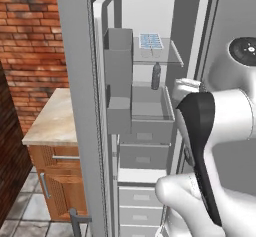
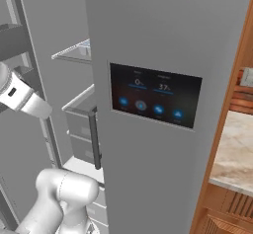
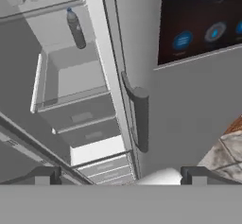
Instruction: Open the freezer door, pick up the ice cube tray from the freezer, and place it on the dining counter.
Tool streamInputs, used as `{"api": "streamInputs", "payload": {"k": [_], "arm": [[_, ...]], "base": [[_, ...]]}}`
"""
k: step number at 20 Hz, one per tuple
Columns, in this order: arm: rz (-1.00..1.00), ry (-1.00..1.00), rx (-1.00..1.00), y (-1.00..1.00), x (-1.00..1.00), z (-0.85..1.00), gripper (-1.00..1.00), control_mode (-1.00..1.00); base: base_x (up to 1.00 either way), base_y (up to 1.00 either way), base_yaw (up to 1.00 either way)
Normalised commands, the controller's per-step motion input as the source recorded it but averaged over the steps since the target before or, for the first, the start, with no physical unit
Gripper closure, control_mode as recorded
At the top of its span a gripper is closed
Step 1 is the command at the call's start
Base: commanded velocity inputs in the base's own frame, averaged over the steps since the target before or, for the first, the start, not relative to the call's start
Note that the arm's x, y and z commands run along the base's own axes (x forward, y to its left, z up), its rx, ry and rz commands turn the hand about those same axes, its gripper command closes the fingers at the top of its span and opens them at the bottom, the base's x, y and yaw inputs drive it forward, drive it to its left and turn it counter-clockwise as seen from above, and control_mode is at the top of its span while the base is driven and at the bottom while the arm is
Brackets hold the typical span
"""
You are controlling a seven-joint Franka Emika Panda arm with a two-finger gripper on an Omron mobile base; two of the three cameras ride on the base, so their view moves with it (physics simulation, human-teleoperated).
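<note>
Writing on the black touchscreen (image 2: 155, 96) reads only "0" and "37" clearly; the rest blurs. Freezer door (image 1: 77, 106) stands swung open left of the freezer (image 1: 150, 106). The ice cube tray (image 1: 151, 41) lies on the freezer's upper glass shelf, above a dark bottle (image 1: 156, 76). The hand (image 3: 120, 175) is spread, holding nothing. Brick wall (image 1: 30, 41) and marble-topped cabinet (image 1: 50, 118) lie left of the freezer.

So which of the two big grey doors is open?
The plain freezer door on the left, swung wide so its inside bins show. The other one, the door with the black touchscreen, is shut beside it.
</note>
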Motion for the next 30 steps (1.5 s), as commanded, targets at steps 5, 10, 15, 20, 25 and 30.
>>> {"api": "streamInputs", "payload": {"k": [5,10,15,20,25,30], "arm": [[-0.41,-0.19,0.23,0.0,0.0,0.0,-1.0,-1.0],[-0.4,-0.23,0.24,0.0,0.0,0.0,-1.0,-1.0],[-0.38,-0.24,0.25,0.04,0.0,0.0,-1.0,-1.0],[-0.3,-0.15,0.32,0.04,0.0,0.2,-1.0,-1.0],[-0.22,-0.09,0.31,0.07,0.0,0.23,-1.0,-1.0],[-0.15,-0.06,0.29,0.0,0.08,0.41,-1.0,-1.0]], "base": [[0.0,0.0,0.0],[0.0,0.0,0.0],[0.0,0.0,0.0],[0.0,0.0,0.0],[0.0,0.0,0.0],[0.0,0.0,0.0]]}}
